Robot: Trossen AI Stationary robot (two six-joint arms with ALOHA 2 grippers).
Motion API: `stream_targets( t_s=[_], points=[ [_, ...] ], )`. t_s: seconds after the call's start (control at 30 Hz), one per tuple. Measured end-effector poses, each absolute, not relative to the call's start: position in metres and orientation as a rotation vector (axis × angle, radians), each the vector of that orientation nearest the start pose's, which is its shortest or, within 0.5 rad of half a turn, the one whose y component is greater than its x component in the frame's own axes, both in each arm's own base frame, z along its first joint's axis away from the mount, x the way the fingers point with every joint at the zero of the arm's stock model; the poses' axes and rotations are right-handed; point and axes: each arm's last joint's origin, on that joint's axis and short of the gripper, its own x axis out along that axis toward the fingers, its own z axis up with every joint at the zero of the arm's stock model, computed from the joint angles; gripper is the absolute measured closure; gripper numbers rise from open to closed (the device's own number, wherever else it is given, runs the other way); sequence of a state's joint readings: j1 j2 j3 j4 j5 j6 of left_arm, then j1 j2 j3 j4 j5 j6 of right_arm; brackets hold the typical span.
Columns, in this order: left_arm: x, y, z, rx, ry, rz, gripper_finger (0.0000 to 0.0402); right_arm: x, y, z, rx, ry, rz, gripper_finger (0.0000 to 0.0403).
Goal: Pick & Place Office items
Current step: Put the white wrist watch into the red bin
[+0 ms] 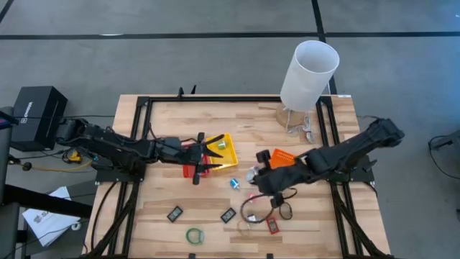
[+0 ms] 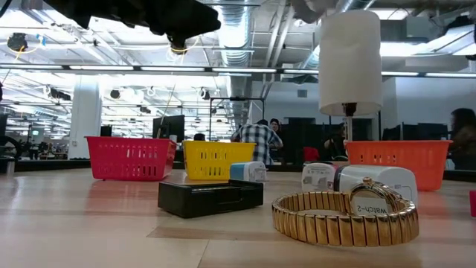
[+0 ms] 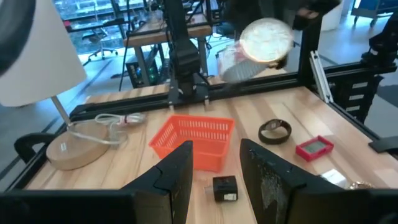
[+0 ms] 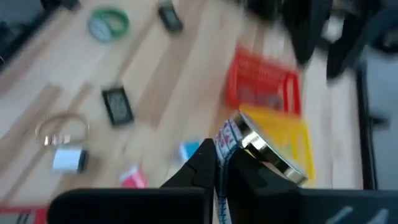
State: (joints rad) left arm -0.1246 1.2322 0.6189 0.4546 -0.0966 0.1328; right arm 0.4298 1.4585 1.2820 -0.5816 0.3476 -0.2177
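Observation:
My left gripper (image 1: pixel 213 152) is open and empty above the yellow tray (image 1: pixel 227 147), next to the red tray (image 1: pixel 190 171). My right gripper (image 1: pixel 256 177) is shut on a round silver-rimmed disc (image 4: pixel 261 152) with a printed tag, near the table's middle. The disc also shows in the left wrist view (image 3: pixel 266 40). On the table lie a green ring (image 1: pixel 195 235), two small black blocks (image 1: pixel 175 214) (image 1: pixel 228 214), a blue block (image 1: pixel 235 183), a red block (image 1: pixel 273 225), a black ring (image 1: pixel 285 211) and a gold band (image 2: pixel 346 216). My right gripper pinches the disc between its two fingers at the rim (image 4: pixel 231 138), by the printed tag. The disc stands on edge and sticks out past the fingertips. It is lifted clear of the table.
An orange tray (image 1: pixel 282 157) stands beside my right gripper. A tall white cylinder (image 1: pixel 309 72) on a wooden base (image 3: pixel 74 146) with a cord stands at the far right. A black frame (image 1: pixel 144 108) runs along the table's edges. People stand in the room behind.

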Motion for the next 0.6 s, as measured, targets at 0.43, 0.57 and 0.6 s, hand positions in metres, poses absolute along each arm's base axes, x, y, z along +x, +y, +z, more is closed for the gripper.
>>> stream_targets(
  t_s=[0.43,0.57,0.6],
  points=[
    [0.282,-0.032,0.224,0.16,0.141,-0.038,0.0263,0.272,0.083,0.252,-0.406,0.201,0.196,0.039],
    [0.292,-0.031,0.212,0.17,0.133,-0.016,0.024,0.276,0.078,0.249,-0.43,0.144,0.246,0.0389],
    [0.294,-0.03,0.211,0.166,0.118,-0.009,0.0234,0.277,0.077,0.251,-0.427,0.123,0.248,0.0389]
  ],
)
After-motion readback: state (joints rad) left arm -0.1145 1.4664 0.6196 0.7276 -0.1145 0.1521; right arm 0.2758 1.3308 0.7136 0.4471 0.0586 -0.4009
